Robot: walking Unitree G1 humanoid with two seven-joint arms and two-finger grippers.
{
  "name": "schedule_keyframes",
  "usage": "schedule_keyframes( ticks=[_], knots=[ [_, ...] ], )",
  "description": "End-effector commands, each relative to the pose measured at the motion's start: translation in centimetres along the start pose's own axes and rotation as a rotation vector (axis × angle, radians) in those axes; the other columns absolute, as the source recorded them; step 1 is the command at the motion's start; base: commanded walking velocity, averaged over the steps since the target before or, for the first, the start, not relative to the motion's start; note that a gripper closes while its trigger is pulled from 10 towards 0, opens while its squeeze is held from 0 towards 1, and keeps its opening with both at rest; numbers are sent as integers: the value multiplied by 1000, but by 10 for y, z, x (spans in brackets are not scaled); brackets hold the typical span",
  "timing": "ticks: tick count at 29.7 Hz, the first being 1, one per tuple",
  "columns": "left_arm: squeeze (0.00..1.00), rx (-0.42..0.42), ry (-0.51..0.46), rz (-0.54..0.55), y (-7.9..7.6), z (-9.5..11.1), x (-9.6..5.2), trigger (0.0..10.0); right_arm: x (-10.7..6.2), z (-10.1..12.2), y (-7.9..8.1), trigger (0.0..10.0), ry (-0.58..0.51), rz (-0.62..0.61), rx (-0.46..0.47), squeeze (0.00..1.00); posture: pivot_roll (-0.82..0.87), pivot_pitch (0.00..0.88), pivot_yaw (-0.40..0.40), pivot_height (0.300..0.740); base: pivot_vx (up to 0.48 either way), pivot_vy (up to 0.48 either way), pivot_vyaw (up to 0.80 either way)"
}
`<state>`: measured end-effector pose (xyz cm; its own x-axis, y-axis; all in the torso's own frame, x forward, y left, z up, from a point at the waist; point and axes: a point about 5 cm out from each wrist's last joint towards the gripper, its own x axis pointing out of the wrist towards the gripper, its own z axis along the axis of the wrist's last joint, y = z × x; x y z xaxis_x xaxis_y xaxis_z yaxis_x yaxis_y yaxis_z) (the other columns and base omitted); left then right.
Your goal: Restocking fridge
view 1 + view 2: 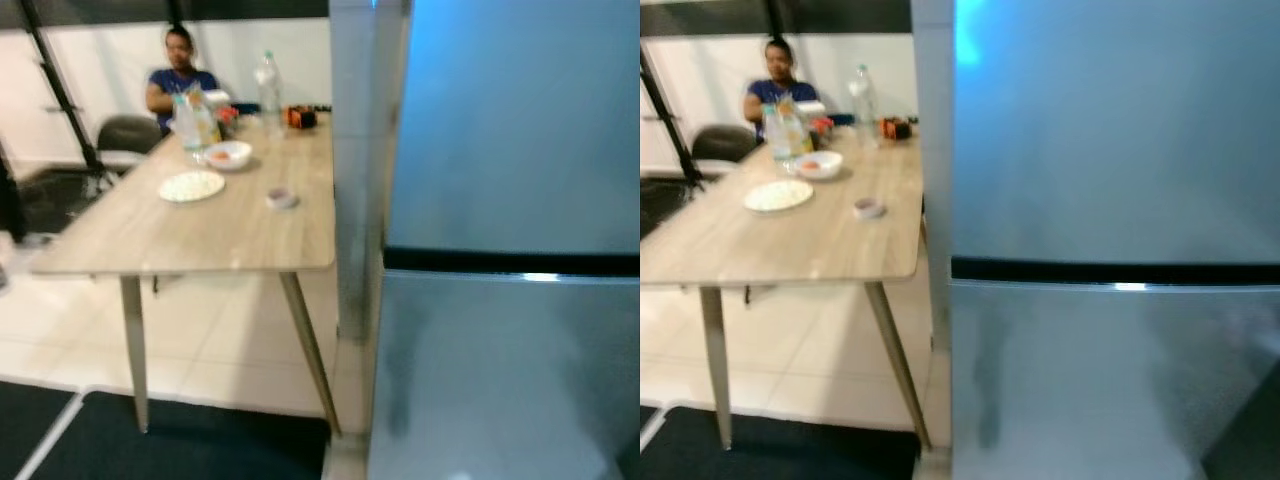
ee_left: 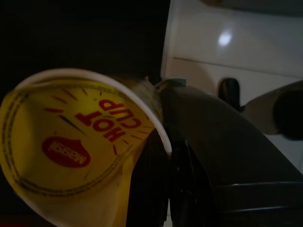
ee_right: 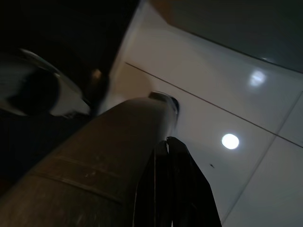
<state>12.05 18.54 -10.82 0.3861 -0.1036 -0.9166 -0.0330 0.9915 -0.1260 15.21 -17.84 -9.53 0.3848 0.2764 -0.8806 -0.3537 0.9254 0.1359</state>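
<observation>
**Noodle cup in left gripper, fridge shut ahead**

The left gripper (image 2: 163,156) is clenched on a yellow noodle cup (image 2: 71,146); the cup's foil lid reads "HOT CUP" and carries a red logo. One black finger (image 2: 208,156) lies along the cup's side, touching it. Pale floor tiles (image 2: 236,52) lie behind the gripper, with a light reflection on them.

The right gripper (image 3: 173,189) hangs over white floor tiles (image 3: 236,123), its two black fingers pressed together with nothing between them.

In the head views a tall silver-blue fridge (image 1: 510,240) stands on the robot's right. Both doors are shut; a dark seam (image 1: 510,262) divides the upper door from the lower one.

Left of the fridge stands a light wooden table (image 1: 200,235) on slanted legs, its right edge near the fridge's side. On the table:
- a flat white plate (image 1: 191,186), toward the left edge;
- a white bowl (image 1: 228,155) with something red-orange inside, just behind the plate;
- a small round container (image 1: 281,198), toward the right edge;
- a clear plastic bottle (image 1: 267,86), upright at the far end;
- a packet (image 1: 195,120) and other small items clustered at the far end, too blurred to identify.

A person in a blue top (image 1: 178,80) sits at the table's far end. A dark chair (image 1: 128,135) stands by the far left corner. A dark mat (image 1: 180,445) covers the floor under the near edge.
</observation>
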Motion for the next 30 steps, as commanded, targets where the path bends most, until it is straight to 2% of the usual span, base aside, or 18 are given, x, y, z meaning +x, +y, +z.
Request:
schedule_keyframes(
  ticks=[1,4,5,6,7,8,10,11,12,13,15,16,17,18,20,26,29,30],
  knots=[
    [0,-7,44,-4,-1,-9,0,10000,-7,15,-17,10000,-72,18,3,0,-99,0,16,740,0,0,0],
    [0,-6,46,-2,0,-9,-1,10000,-22,50,-44,10000,-208,89,-22,0,-99,0,16,740,0,0,0],
    [0,-6,46,-2,0,-9,-1,10000,-22,50,-44,10000,-208,89,-22,0,-99,0,16,740,0,0,0],
    [0,-6,47,-1,1,-10,-1,10000,-25,61,-48,10000,-248,115,-31,0,-99,0,16,740,0,0,0],
    [0,-6,47,0,1,-10,-1,10000,-31,80,-51,10000,-316,170,-38,976,-100,0,16,740,0,0,0],
    [0,-6,47,0,1,-10,-1,10000,-31,80,-51,10000,-316,170,-38,976,-100,0,16,740,0,0,0],
    [0,-6,48,1,2,-10,-1,10000,-48,126,-55,10000,-466,335,-88,1000,-100,0,16,740,0,0,0],
    [0,-6,48,1,2,-10,-1,10000,-48,126,-55,10000,-466,335,-88,1000,-100,0,16,740,0,0,0],
    [0,-6,47,2,3,-10,-1,10000,-64,156,-51,10000,-554,513,-181,1000,-100,0,16,740,0,0,0],
    [0,-6,47,2,3,-10,-1,10000,-64,156,-51,10000,-554,513,-181,1000,-100,0,16,740,0,0,0],
    [0,-5,46,1,3,-10,-1,10000,-77,171,-44,10000,-579,677,-282,1000,-100,0,16,740,0,0,0],
    [0,-5,45,0,2,-10,-1,10000,-82,176,-41,10000,-581,740,-319,1000,-97,0,14,740,0,0,0],
    [0,-5,45,0,2,-10,-1,10000,-82,176,-41,10000,-581,740,-319,1000,-97,0,14,740,0,0,0],
    [0,-5,43,-2,2,-9,-1,10000,-92,185,-36,10000,-602,833,-371,1000,-97,0,14,740,0,0,0],
    [0,-5,42,-3,2,-9,-1,10000,-96,189,-34,10000,-616,866,-389,1000,-97,0,14,740,0,0,0],
    [0,-5,41,-7,1,-8,-1,10000,-131,215,-20,10000,-774,1014,-496,1000,-97,0,14,740,0,0,0],
    [0,-5,41,-8,1,-8,-1,10000,-136,219,-19,10000,-797,1018,-514,1000,-98,0,11,740,0,0,0],
    [0,-4,42,-8,1,-9,-1,10000,-144,227,-17,10000,-841,1020,-533,1000,-98,0,11,740,0,0,0]
  ],
)
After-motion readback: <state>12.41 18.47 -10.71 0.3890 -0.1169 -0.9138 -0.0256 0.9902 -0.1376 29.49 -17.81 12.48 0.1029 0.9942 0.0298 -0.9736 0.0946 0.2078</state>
